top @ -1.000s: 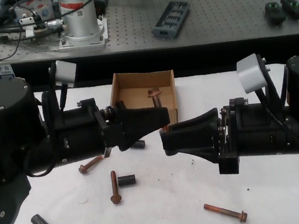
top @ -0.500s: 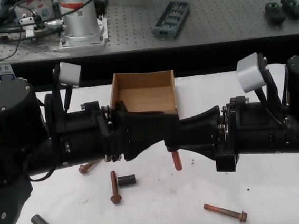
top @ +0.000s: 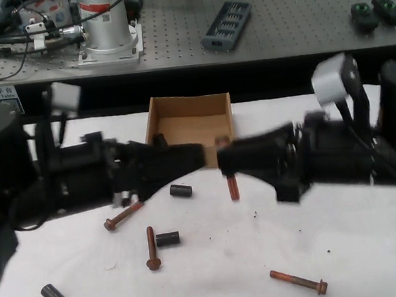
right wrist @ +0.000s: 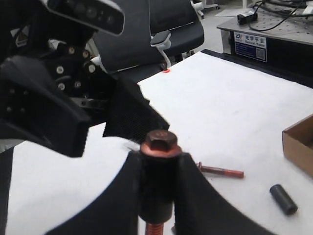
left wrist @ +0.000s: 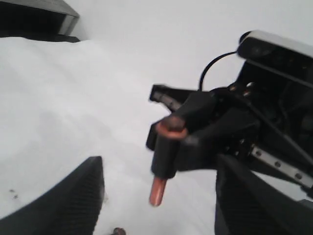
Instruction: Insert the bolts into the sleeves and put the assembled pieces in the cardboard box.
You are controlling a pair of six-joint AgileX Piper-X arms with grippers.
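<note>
My right gripper point(top: 224, 161) is shut on a black sleeve point(right wrist: 157, 182) with a copper bolt point(right wrist: 159, 141) standing through it, head up. The bolt's shank point(top: 233, 187) hangs below the gripper, just in front of the cardboard box point(top: 187, 104). In the left wrist view the same sleeve point(left wrist: 164, 157) and bolt point(left wrist: 156, 192) sit in the right gripper, held above the white cloth. My left gripper point(top: 193, 156) is level with it and a short way off, open, with nothing between its fingers point(left wrist: 85, 196).
Loose bolts point(top: 123, 216) point(top: 151, 248) point(top: 298, 281) and sleeves point(top: 181, 190) point(top: 167, 239) point(top: 54, 296) lie scattered on the white cloth. The right wrist view has a bolt point(right wrist: 221, 171), a sleeve point(right wrist: 283, 199) and the box corner point(right wrist: 298, 142). A metal breadboard bench stands behind.
The left gripper brought the bolt down into the sleeve held by the right gripper, let go, and drew back to the left. The right gripper keeps the assembled piece.
</note>
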